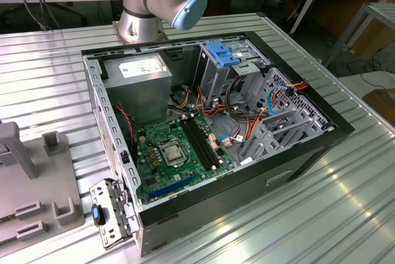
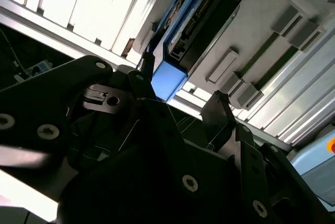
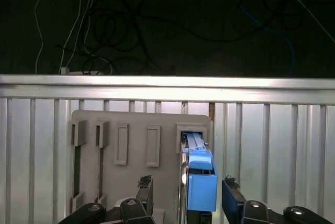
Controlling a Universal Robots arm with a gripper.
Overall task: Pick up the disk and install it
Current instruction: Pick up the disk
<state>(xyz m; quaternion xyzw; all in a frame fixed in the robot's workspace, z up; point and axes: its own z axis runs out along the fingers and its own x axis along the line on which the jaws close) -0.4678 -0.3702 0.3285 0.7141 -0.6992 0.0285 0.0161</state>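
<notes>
Reaching for the disk is the step in hand, I think. The gripper (image 3: pixel 189 200) hangs right over the grey holder (image 3: pixel 131 124). Its two black fingers (image 3: pixel 148 195) stand wide apart, one on each side of the disk (image 3: pixel 201 179). They do not look like they are squeezing it yet, so nothing is held.

The disk stands on its thin edge in a slot at one end of the grey holder. It has not been lifted out. The open computer case (image 1: pixel 210 128) lies beside the grey holder on the same metal table (image 1: pixel 49 73). The disk is not in the case, so the putting-in part is not done.

To get the disk out, I think the fingers must close on its two flat sides, both at once. Then the pull has to go straight out of the slot, so that nothing catches on the grey holder.

The disk is flat and thin. A blue plastic frame (image 2: pixel 168 80) wraps it, with a chunky blue block at the end nearest the gripper. The part inside the frame looks dark and grey, like metal. It seems hard and stiff, not bendy.
</notes>
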